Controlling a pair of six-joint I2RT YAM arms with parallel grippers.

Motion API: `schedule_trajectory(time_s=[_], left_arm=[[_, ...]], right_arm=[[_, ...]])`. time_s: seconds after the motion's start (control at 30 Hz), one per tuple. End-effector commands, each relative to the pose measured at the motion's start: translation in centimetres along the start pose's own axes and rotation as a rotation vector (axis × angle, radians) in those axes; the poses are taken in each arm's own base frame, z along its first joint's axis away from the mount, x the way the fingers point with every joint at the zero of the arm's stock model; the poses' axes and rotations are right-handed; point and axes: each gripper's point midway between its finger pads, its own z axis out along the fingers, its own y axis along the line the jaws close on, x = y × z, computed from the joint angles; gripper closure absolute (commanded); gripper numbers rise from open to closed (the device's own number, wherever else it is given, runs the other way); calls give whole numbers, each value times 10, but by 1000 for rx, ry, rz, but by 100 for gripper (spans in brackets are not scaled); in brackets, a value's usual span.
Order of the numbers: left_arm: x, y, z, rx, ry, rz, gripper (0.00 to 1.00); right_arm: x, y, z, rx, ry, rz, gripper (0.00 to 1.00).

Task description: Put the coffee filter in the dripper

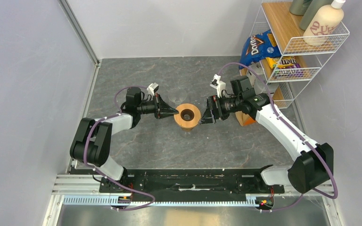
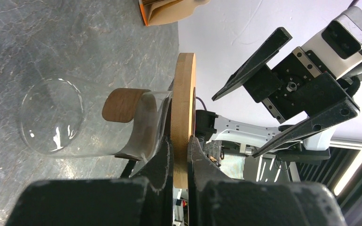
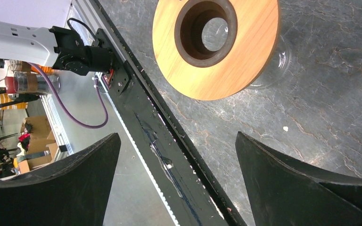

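On the table (image 1: pixel 169 146) your left tool (image 1: pixel 174 112) clamps the wooden collar of the upright dripper (image 1: pixel 193 118), its mouth facing up, in view of your wide-open, empty right tool (image 3: pixel 176 135), and what looks like the coffee filter (image 2: pixel 172 10) lies beyond, nearer your right arm.

Dripper (image 1: pixel 187 116): centre of the top view, upright rather than tipped over. Its round orange-brown wooden collar (image 2: pixel 184 117) stands edge-on in the left wrist view, with its rim clamped by the left gripper (image 2: pixel 181 157). The clear glass cone (image 2: pixel 61 117) points left of the collar, and a brown wooden tab (image 2: pixel 122 104) is on its wall. The right wrist view shows the collar's flat face, upper centre, with a dark inner ring (image 3: pixel 188 44) around a see-through hole. Coffee filter (image 2: pixel 172 10): tan paper at the top edge of the left wrist view, cropped, shape indeterminate, well apart from the dripper.
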Motion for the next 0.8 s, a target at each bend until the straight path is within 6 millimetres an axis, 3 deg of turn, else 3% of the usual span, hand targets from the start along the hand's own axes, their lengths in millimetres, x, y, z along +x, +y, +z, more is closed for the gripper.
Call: schedule_trajectory(time_s=[0.0, 0.27, 0.47, 0.63, 0.77], left_arm=[[-8, -10, -2, 36, 21, 87, 94], [-9, -8, -5, 33, 29, 84, 88], [-6, -3, -8, 1, 30, 99, 67], [-2, -3, -12, -20, 34, 118, 57], [1, -2, -15, -44, 35, 134, 40]], right_arm=[[-12, 7, 0, -37, -25, -20, 1], [-12, 6, 1, -35, -20, -12, 1], [-11, 5, 1, -29, -21, -11, 1], [-10, 6, 0, -26, -21, -15, 1], [-10, 5, -1, -22, -24, -19, 1]])
